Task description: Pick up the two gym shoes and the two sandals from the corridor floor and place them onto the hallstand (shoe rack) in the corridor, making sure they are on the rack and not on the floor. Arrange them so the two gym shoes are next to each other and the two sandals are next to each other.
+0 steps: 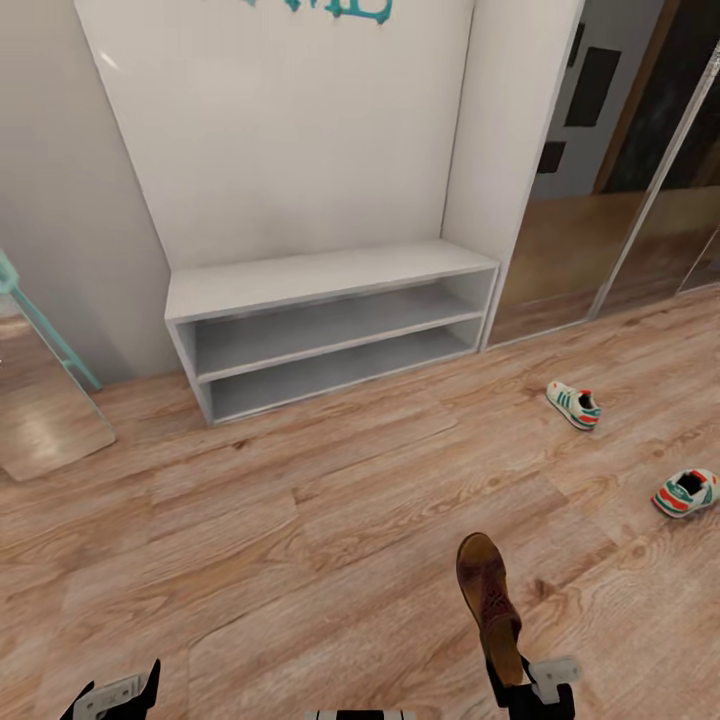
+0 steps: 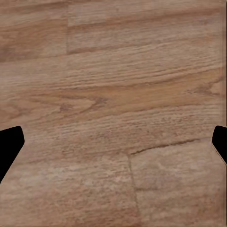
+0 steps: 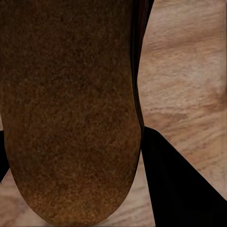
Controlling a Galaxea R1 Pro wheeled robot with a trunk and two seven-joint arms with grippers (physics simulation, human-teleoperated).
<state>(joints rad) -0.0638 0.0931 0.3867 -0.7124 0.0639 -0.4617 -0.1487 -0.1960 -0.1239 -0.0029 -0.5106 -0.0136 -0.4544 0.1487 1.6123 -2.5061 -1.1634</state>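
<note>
The brown shoe (image 1: 488,595) is pinched at its heel end by the right gripper (image 1: 523,682), its toe pointing out toward the grey bench (image 1: 320,285) with the teal letters. It looks light and flat — probably flexible — so a hold across the sole's edge suits it. The two gym shoes (image 1: 574,405) lie on the corridor floor (image 1: 300,520), well apart. The left gripper (image 2: 113,142) hangs low with its fingers spread over bare planks.

Teal letters (image 1: 335,8) on tall back panel (image 1: 280,130), cut off, unreadable.
</note>
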